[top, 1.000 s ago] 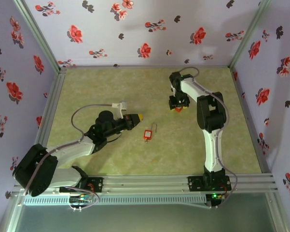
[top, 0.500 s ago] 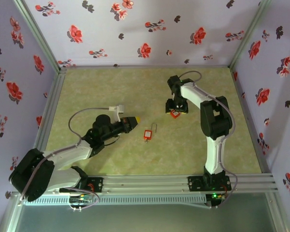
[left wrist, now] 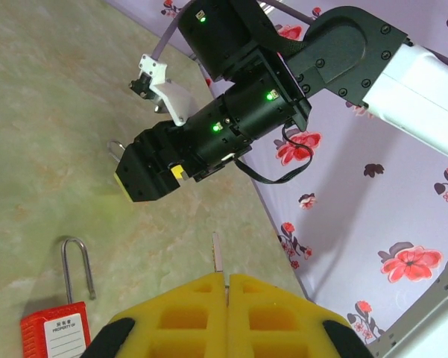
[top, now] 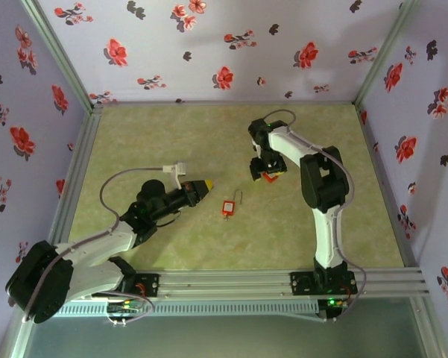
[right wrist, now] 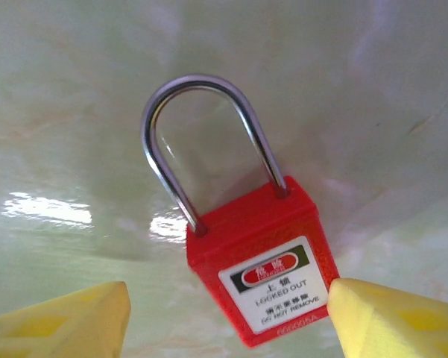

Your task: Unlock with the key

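Red padlock [right wrist: 264,261] may skid away when the spread right gripper [right wrist: 229,291] closes; the left gripper [left wrist: 227,280], pinching the key [left wrist: 218,253], holds it thinly, so it may twist.

A mottled green tabletop [top: 171,134] sits between flower-printed walls [top: 209,45].

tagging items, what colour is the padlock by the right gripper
The padlock has a red body and a silver shackle; clearest in the right wrist view.
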Controlling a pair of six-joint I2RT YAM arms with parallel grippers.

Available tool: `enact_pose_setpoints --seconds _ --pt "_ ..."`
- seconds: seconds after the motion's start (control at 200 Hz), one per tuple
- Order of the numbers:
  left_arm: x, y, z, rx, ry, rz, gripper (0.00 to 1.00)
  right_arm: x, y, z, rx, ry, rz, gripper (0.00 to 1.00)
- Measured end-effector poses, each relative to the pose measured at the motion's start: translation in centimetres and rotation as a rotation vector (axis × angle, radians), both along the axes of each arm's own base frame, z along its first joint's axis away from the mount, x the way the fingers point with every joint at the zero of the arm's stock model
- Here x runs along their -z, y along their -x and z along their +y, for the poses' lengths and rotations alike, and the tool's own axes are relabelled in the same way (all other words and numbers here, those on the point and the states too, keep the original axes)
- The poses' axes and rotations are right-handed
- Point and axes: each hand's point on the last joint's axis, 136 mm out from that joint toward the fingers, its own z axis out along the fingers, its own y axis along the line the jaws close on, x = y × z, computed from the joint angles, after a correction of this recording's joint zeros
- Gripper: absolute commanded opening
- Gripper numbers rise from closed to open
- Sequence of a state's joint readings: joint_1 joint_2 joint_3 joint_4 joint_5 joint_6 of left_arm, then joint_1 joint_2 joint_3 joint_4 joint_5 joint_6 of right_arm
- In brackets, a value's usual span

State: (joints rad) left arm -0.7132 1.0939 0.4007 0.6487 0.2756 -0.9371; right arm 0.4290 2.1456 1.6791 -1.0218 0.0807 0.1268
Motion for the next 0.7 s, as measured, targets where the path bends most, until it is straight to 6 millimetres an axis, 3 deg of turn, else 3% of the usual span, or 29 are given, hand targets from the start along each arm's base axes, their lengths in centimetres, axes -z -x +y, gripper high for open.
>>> enact_pose_setpoints --seconds 0.32,0.7 --pt "0.6 0.2 0.3 -0.006 -0.015 0.016 0.0 1.1 -0.3 -0.8 -0.051 0.058 0.014 0.69" --pt "0.8 0.1 0.4 -0.014 -0.022 0.022 0.0 1.3 -0.7 -0.7 -0.066 0.043 0.034 0.57"
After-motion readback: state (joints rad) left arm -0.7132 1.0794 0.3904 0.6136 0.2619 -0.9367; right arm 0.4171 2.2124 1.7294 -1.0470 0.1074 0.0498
